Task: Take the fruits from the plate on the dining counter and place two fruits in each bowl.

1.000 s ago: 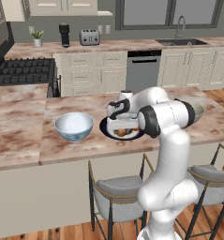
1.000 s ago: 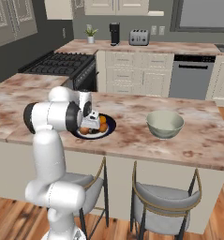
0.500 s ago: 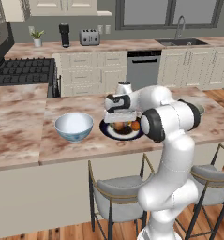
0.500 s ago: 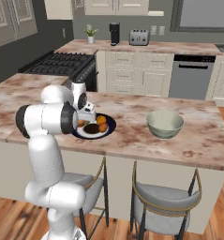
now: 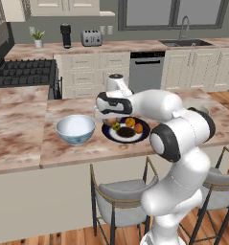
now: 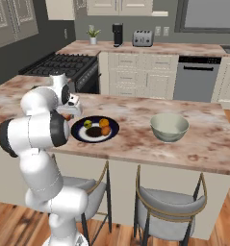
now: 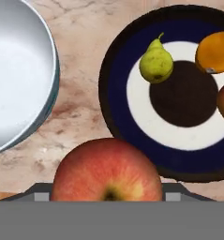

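Since the earlier frame we have carried the gripper (image 5: 110,119) leftward off the plate (image 7: 118,75), toward the white bowl (image 7: 19,70). Our fingers pinch a red apple (image 7: 106,176) above the dining counter (image 7: 76,122), between plate and bowl, its dimpled end facing the camera. Farther off, on the plate, we see a yellow-green pear (image 7: 155,63), stem up, and an orange (image 7: 215,51).

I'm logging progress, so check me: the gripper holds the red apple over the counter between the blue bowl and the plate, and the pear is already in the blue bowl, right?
Not quite. The pear still lies on the plate, as the hand view shows; the blue bowl is empty. The rest holds: the gripper holds the red apple over the counter between bowl and plate.
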You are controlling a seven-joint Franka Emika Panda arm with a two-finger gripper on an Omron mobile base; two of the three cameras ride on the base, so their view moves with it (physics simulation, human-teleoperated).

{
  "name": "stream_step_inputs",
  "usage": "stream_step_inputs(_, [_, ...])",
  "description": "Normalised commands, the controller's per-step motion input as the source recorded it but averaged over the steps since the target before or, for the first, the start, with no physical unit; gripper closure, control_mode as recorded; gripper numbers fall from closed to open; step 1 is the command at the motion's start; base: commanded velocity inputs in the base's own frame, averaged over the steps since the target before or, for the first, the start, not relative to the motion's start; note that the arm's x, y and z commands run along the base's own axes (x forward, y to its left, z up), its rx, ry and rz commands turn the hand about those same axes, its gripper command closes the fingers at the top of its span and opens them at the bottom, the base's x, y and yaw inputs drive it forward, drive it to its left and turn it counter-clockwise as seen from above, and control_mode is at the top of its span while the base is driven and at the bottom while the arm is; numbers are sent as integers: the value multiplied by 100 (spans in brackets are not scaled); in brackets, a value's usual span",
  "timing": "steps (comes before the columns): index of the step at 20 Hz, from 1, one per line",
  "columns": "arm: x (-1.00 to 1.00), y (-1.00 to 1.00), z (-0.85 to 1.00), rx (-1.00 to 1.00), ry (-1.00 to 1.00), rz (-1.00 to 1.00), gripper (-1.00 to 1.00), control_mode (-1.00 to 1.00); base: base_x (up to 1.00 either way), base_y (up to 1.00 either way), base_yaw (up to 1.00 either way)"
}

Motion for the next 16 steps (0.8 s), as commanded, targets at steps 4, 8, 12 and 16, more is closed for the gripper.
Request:
stream_step_inputs(4, [11, 57, 28, 2, -18, 3, 100, -100, 0, 0, 0])
stream_step_inputs(8, [13, 63, 0, 6, -12, 7, 100, -100, 0, 0, 0])
stream_step_inputs(12, [2, 67, 0, 2, 8, 11, 100, -100, 0, 0, 0])
stream_step_inputs(16, [6, 67, -3, 0, 12, 13, 100, -100, 0, 0, 0])
